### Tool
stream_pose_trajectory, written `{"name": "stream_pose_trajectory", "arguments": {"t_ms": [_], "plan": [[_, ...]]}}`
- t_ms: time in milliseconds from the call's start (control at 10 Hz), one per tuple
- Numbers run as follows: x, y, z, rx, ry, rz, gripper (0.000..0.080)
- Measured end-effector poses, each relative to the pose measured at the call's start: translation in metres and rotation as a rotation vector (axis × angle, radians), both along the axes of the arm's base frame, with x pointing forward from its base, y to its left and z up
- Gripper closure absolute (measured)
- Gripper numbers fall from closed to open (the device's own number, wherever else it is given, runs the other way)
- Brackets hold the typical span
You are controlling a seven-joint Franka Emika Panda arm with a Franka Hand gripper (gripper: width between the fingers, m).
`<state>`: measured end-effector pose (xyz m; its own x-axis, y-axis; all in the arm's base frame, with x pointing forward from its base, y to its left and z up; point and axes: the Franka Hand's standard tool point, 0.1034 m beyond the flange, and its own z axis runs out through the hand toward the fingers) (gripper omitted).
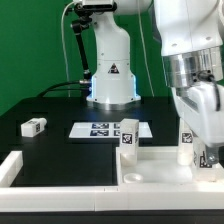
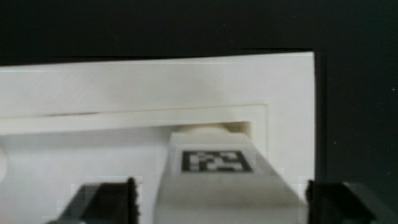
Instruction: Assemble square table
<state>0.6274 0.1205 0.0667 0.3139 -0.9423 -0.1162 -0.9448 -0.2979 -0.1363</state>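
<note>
The white square tabletop lies at the front of the black table; in the wrist view it fills most of the frame. A white tagged leg stands in a corner recess of the tabletop, between my fingers. My gripper straddles this leg; one finger looks close against it and a thin gap shows at the other. In the exterior view my gripper is low over the tabletop's right corner. Two other legs stand upright on the tabletop. A loose leg lies on the table at the exterior view's left.
The marker board lies flat in the middle of the table behind the tabletop. A low white border bar runs along the exterior view's left front. The robot base stands at the back centre.
</note>
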Motion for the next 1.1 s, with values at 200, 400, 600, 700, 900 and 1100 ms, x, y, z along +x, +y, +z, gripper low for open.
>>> {"name": "stream_pose_trajectory", "arguments": {"t_ms": [200, 400, 600, 700, 900, 1100], "plan": [[-0.0006, 0.0012, -0.0006, -0.030, -0.027, 0.203, 0.0187], [-0.0005, 0.0003, -0.0007, -0.045, -0.049, 0.351, 0.0151], [0.0003, 0.0003, 0.0034, -0.124, -0.085, 0.699, 0.0150], [0.0014, 0.0018, 0.0063, -0.166, -0.101, 0.880, 0.0150], [0.0012, -0.0011, 0.0026, -0.189, -0.121, 1.083, 0.0150], [0.0013, -0.0009, 0.0025, -0.186, -0.115, 1.032, 0.0274]]}}
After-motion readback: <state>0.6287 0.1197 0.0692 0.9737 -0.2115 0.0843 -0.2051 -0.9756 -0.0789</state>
